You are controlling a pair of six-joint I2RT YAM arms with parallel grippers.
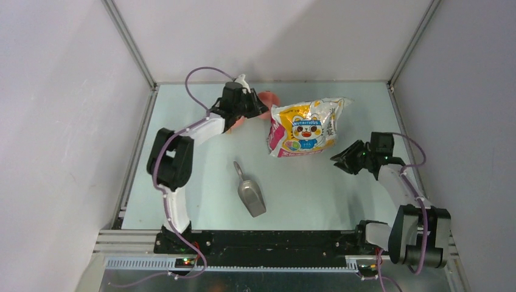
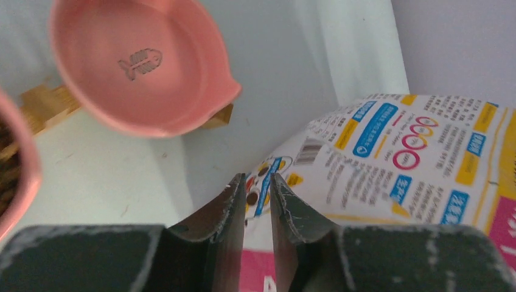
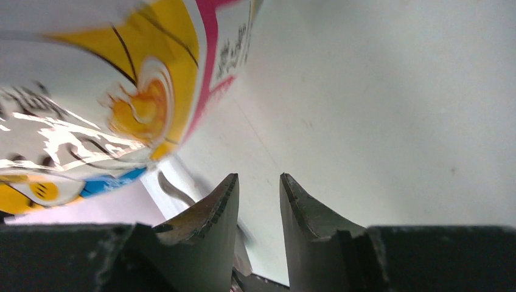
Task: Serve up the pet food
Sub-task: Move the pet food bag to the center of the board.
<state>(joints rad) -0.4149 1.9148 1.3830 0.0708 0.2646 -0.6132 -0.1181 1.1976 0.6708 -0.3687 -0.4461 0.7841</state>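
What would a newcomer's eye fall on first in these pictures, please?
Most likely the bright cat-print bag at the far middle of the table. Then the empty pink bowl with a fish-bone emblem just left of it, and the grey metal scoop lying alone towards the near edge.

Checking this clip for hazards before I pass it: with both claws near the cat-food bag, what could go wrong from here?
1. The left claw sits at the edge of the bag, close to the empty pink bowl on its wooden stand; a sideways swing might knock the bowl.
2. The right claw is open and clear of the bag, so a one-sided lift could let it sag and spill.
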